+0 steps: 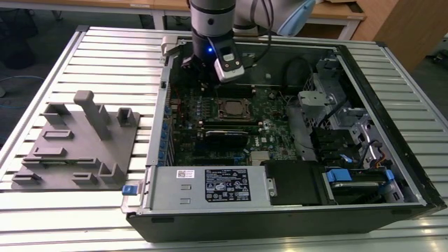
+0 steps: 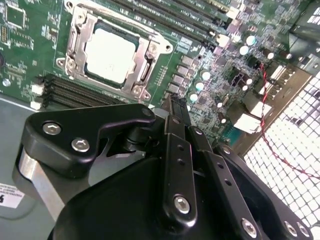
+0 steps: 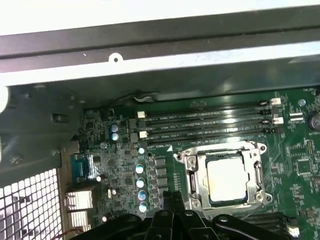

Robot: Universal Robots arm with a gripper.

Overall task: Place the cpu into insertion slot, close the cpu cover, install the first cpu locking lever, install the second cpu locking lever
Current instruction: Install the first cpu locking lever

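Already the cpu [image 2: 111, 54] lies flat in the slot [image 1: 218, 109], its dull silver top showing through the cut-out of the cover [image 2: 150, 50], which appears to be down over it. Whether either locking lever is latched I cannot tell. The claw [image 2: 177, 102] looks pressed together and pinches nothing. In both wrist views its tips stand just short of the slot's rim, near but apart from it. In the exterior view the claw hangs inside the open case [image 1: 392, 121] over the far part of the board [image 1: 210, 142], and the slot lies nearer the camera and a little toward the exterior view's right. The slot is close to square, so no long axis stands out. Memory slots [image 3: 205, 120] run in dark banks along two opposite sides of it, and small capacitors [image 3: 140, 181] stand in a row close beside the tips. The case wall rises close behind the claw. A power supply [image 1: 210, 185] sits at the case's near end, well apart, and a grey fixture [image 1: 77, 142] rests on the slatted surface [image 1: 42, 220] outside the case.
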